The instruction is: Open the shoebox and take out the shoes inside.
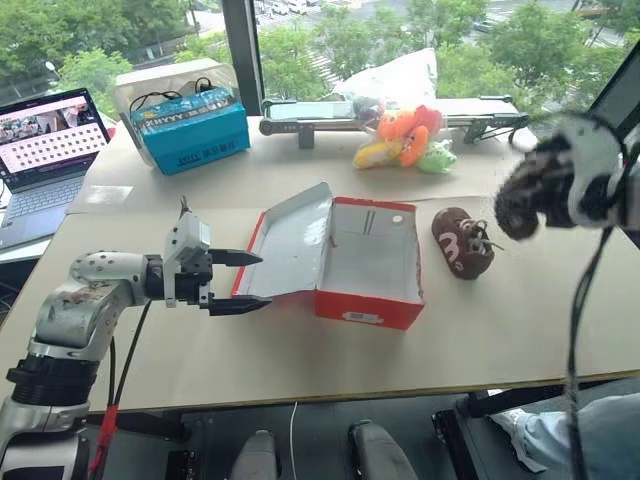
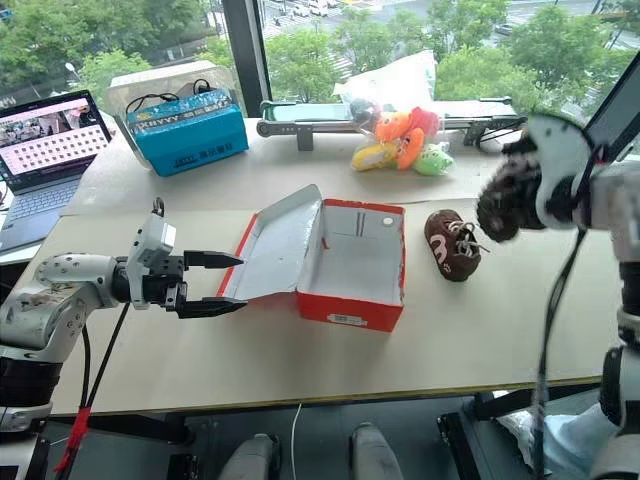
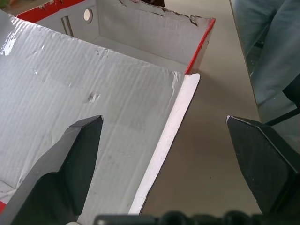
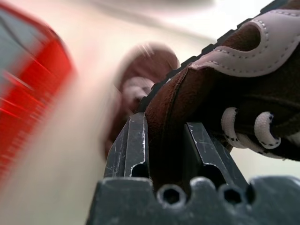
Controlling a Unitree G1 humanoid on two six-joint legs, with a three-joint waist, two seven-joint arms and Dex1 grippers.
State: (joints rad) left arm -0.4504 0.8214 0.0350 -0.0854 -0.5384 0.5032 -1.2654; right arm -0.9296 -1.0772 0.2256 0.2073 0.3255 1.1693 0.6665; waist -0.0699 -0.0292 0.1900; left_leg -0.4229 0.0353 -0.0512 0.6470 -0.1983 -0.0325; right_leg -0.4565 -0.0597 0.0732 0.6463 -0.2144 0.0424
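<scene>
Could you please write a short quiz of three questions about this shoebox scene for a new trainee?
1. True or false: the shoebox lies open, its lid folded out toward the left gripper.
2. What does the right gripper hold? A) a plush toy B) a brown shoe C) nothing
3. Where is the other shoe?

Key:
1. True. The open left gripper has one finger on each side of the lid's edge.
2. B. Its fingers clamp the brown shoe.
3. On the table, just right of the shoebox, apart from it.
</scene>
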